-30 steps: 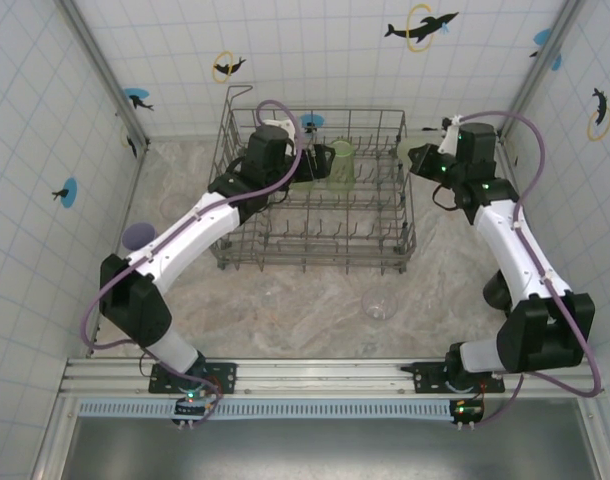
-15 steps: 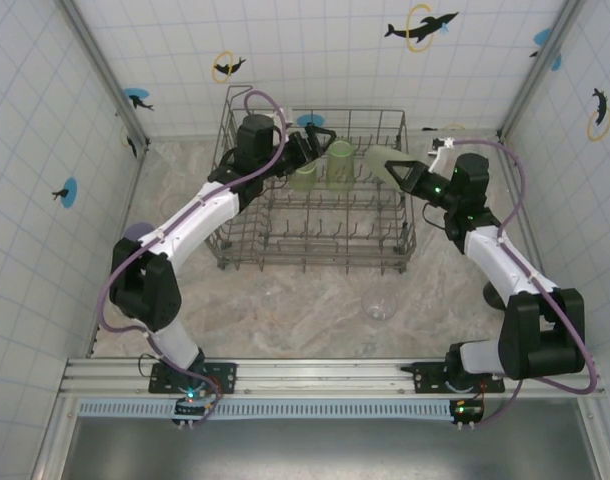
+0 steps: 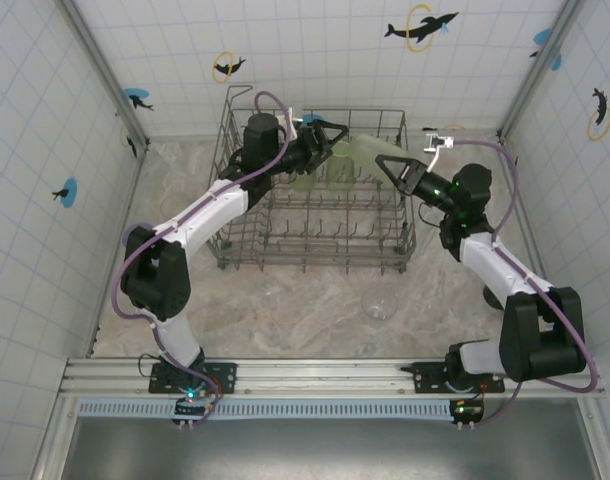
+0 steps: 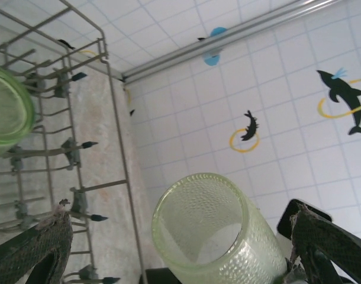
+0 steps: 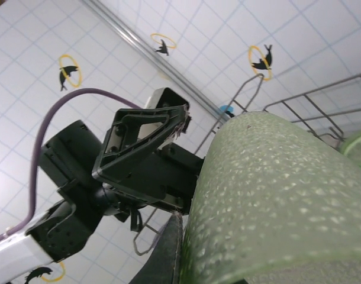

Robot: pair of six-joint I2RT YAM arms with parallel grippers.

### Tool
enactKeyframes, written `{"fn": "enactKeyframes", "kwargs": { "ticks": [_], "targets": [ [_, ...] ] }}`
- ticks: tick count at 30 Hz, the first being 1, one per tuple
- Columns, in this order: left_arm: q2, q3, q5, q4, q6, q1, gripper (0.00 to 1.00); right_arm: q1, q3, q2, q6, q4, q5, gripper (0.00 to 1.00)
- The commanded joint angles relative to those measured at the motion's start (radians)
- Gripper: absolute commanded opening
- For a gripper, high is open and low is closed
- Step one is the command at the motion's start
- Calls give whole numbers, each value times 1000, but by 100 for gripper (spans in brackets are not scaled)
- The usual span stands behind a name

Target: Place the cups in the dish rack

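**Light-green tumbler held sideways between the two grippers**

The right gripper (image 3: 383, 160) is pressed shut on a light-green tumbler (image 3: 363, 150), which is held on its side with its base turned towards the left gripper (image 3: 328, 142). That gripper's fingers (image 4: 35, 248) are spread wide to either side of the base; whether they touch it cannot be judged. Below both grippers lies the dish rack (image 3: 315, 225), where a second green tumbler (image 3: 305, 180) and a third green tumbler (image 3: 341, 168) are seen just beneath the left gripper. Well towards the arm bases, a clear glass (image 3: 378, 305) stands outside the rack.
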Motion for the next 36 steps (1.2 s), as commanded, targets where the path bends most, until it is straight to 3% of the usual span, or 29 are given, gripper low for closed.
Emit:
{"fn": "enactKeyframes", "kwargs": {
  "ticks": [1, 15, 22, 30, 32, 36],
  "targets": [
    [23, 21, 84, 101, -86, -2, 97, 19, 3, 9, 33, 124, -24, 0],
    [21, -25, 131, 198, -188, -3, 97, 62, 28, 50, 106, 236, -32, 0],
    [14, -49, 136, 225, -205, -14, 87, 79, 47, 73, 105, 245, -22, 0],
    [15, -52, 151, 244, -222, -37, 70, 89, 80, 105, 102, 251, -8, 0],
    [15, -56, 151, 252, -226, -37, 60, 89, 87, 112, 104, 254, 0, 0],
    [20, -51, 158, 268, -237, -38, 25, 93, 98, 122, 112, 258, 1, 0]
  ]
}}
